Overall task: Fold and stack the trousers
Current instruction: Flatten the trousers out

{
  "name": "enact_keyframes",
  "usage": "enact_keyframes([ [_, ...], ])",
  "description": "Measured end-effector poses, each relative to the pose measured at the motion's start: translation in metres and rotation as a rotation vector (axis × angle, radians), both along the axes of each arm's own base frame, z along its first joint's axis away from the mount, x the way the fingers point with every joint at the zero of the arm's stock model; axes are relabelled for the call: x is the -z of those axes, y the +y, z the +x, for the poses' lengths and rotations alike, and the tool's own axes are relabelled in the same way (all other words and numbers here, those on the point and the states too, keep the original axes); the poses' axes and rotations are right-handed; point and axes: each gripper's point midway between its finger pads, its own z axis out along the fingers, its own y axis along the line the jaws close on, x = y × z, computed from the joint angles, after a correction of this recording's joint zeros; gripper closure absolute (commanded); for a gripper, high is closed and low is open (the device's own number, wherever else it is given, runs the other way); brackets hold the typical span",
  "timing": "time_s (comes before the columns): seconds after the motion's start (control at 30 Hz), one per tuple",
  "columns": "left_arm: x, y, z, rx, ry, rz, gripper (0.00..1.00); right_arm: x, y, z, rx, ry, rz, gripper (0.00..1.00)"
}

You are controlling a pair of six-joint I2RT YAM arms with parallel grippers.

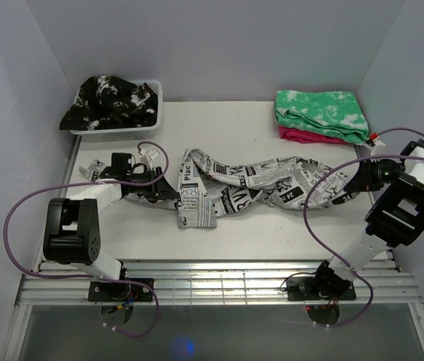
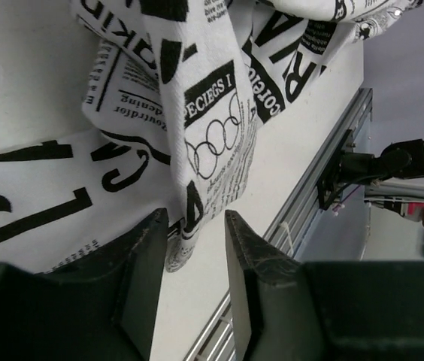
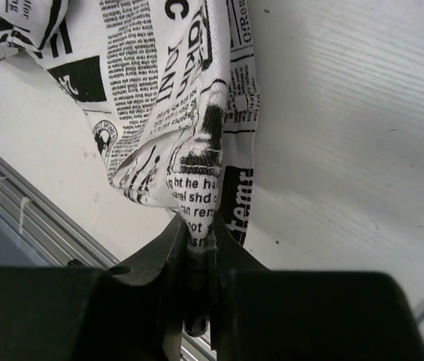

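The trousers [image 1: 265, 184], white cloth with black newspaper print, lie twisted in a long band across the middle of the table. My left gripper [image 1: 165, 192] is at a fold well in from their left end. In the left wrist view its jaws [image 2: 195, 218] stand apart, and a hanging corner of the trousers [image 2: 204, 135] dips between the fingertips, close to the left finger [image 2: 148, 248]. My right gripper [image 1: 347, 189] is at the right end. In the right wrist view it [image 3: 197, 222] is shut on a bunched fold of the trousers [image 3: 189, 150].
A white basket [image 1: 157, 98] holding a black garment with white splotches [image 1: 110, 101] sits at the back left. A folded green-and-white cloth [image 1: 321, 113] lies on a pink one [image 1: 302, 135] at the back right. A ribbed metal rail [image 1: 219, 274] runs along the near edge.
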Motion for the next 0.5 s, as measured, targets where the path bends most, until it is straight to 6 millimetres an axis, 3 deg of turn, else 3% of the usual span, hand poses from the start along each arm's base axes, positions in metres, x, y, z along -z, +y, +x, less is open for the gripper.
enact_keyframes([
  [0.1, -0.003, 0.000, 0.007, -0.015, -0.033, 0.009, 0.60, -0.017, -0.011, 0.005, -0.013, -0.045, -0.057, 0.92],
  [0.2, -0.006, -0.003, 0.012, -0.016, -0.057, 0.005, 0.53, -0.027, -0.016, 0.006, -0.024, -0.074, -0.092, 0.92],
  [0.3, -0.009, -0.010, 0.013, -0.001, -0.068, -0.016, 0.45, -0.030, -0.017, 0.005, -0.030, -0.076, -0.102, 0.92],
  [0.5, -0.008, -0.038, 0.004, 0.077, -0.082, -0.020, 0.46, -0.032, -0.017, 0.004, -0.037, -0.076, -0.109, 0.92],
])
